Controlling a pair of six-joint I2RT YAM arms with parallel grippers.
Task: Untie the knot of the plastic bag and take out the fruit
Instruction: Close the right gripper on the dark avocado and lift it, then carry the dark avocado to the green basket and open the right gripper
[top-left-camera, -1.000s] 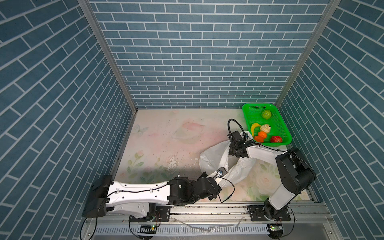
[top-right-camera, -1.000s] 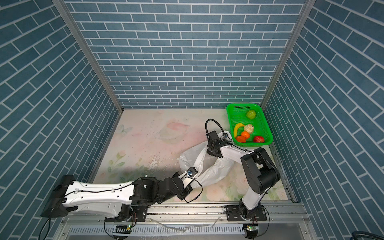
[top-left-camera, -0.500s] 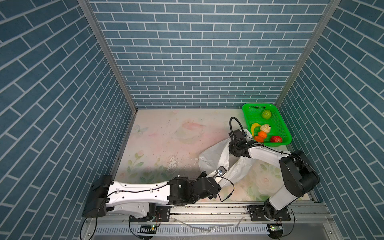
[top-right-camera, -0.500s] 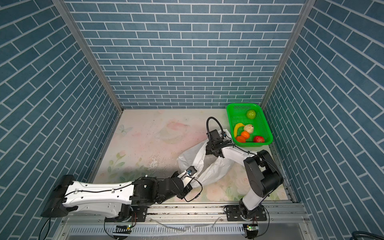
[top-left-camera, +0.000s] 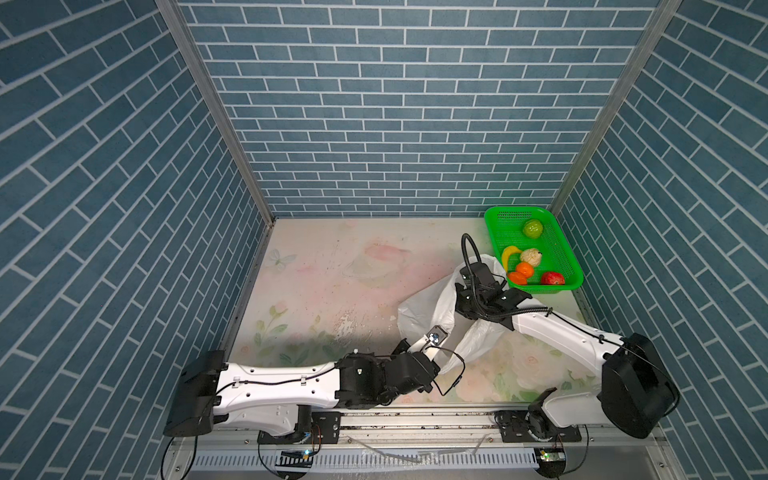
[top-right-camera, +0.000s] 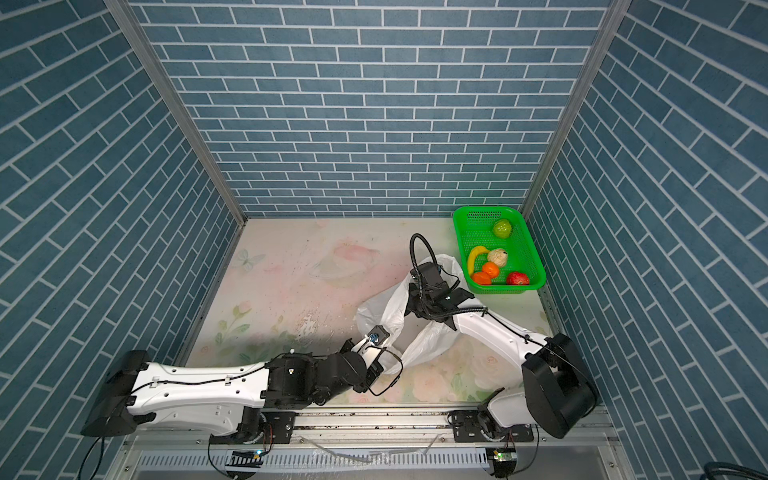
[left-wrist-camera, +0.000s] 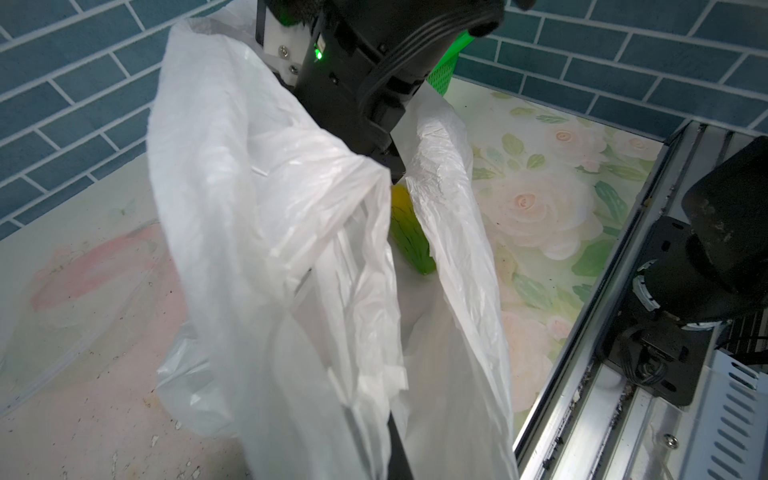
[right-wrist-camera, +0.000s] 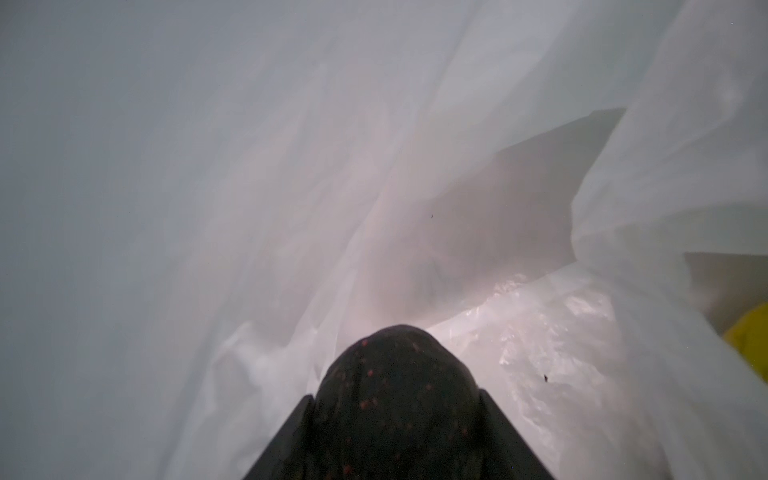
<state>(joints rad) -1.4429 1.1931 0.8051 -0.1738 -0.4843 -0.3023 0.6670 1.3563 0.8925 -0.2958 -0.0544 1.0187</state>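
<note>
Top views. Plastic bag (top-left-camera: 424, 307) (top-right-camera: 380, 309): slumped open, right of centre on your bench (top-left-camera: 332, 270); bare bench spreads to its left. Green basket (top-left-camera: 517, 210) with loose fruit (top-left-camera: 531, 257): just beside the bag, at the right wall. Left arm (top-left-camera: 282, 386): low, stretched along the lower edge. Right arm (top-left-camera: 552, 328): folded back, wrist sunk in the bag mouth.

Left wrist. Left fingers (left-wrist-camera: 399, 449): pressed together on bag film; yellow-green oblong fruit (left-wrist-camera: 409, 232) lies inside.

Right wrist. Right fingers (right-wrist-camera: 291, 436): pinching the dark oval fruit (right-wrist-camera: 395, 365), film all round.
</note>
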